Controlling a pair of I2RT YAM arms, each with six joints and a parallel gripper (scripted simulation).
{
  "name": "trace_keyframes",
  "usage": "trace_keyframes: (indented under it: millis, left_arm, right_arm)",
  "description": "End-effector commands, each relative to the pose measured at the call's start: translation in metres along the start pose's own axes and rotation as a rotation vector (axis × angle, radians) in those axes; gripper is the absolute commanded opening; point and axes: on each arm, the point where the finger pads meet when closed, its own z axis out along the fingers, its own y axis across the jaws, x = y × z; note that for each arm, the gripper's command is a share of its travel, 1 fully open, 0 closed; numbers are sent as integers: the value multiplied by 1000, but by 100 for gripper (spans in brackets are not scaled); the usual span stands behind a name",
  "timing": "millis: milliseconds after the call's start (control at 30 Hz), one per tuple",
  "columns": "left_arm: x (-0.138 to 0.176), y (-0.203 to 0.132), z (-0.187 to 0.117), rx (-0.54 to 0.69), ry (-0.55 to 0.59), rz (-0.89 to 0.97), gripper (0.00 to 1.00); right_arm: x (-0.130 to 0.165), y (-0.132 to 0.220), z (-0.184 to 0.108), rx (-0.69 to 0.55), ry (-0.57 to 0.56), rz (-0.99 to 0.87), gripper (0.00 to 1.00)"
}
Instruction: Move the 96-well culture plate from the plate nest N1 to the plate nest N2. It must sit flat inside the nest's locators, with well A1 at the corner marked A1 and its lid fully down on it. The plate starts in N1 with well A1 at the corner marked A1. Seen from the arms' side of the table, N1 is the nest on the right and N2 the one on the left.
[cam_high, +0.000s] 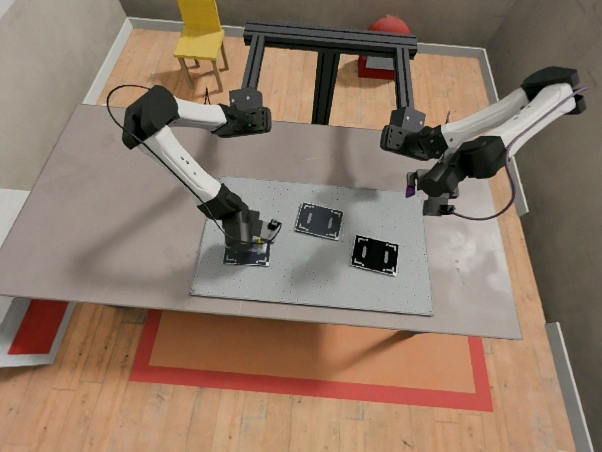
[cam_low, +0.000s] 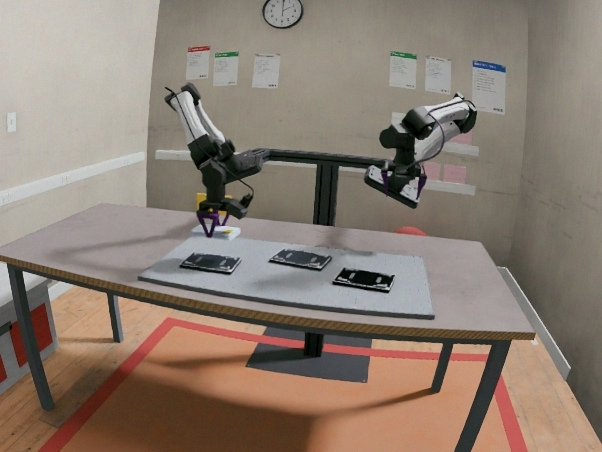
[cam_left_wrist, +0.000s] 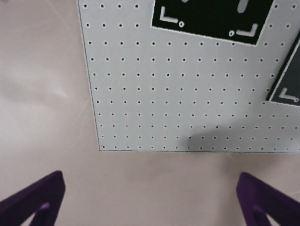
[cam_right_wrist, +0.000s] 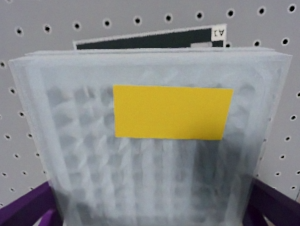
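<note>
While the right gripper (cam_high: 252, 247) (cam_low: 217, 228) (cam_right_wrist: 152, 181) is closed on the culture plate (cam_high: 261, 246) (cam_low: 228, 233) (cam_right_wrist: 155, 170), I see it held above the perforated board (cam_high: 310, 285) (cam_low: 400, 301) (cam_left_wrist: 150, 110) (cam_right_wrist: 287, 175), out of every nest. From my top view, the plate partly overlaps N1 (cam_high: 246, 259) (cam_low: 210, 263) (cam_right_wrist: 150, 43), which has no plate seated in it. My right wrist view puts N1's A1 label past the plate's far edge, and that edge of the nest runs at a slant to the plate. The plate's clear top carries a yellow label (cam_high: 259, 240) (cam_right_wrist: 172, 112); I can't tell whether the lid is fully down, or which corner is well A1. N2 (cam_high: 375, 256) (cam_low: 364, 280) (cam_left_wrist: 215, 22) is empty, and so is the middle nest (cam_high: 319, 220) (cam_low: 300, 258) (cam_left_wrist: 291, 80). I have the left gripper (cam_high: 432, 192) (cam_low: 403, 187) (cam_left_wrist: 151, 179) wide open with nothing in it, raised off to its own side. Under the board is a grey-brown table (cam_high: 125, 200) (cam_low: 450, 260); a yellow chair (cam_high: 200, 45) stands behind it, and a clock (cam_low: 282, 12) hangs on the wall.
</note>
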Motion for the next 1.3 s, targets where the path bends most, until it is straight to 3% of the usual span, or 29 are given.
trace_keyframes:
  millis: [0, 1267]
  left_arm:
    - [-3, -2, -1, 13, -9, -8, 100]
    - [-3, -2, -1, 13, -9, -8, 100]
  right_arm:
    - [-14, 12, 5, -15, 11, 76, 0]
    - [-108, 64, 0, -2, 7, 78, 0]
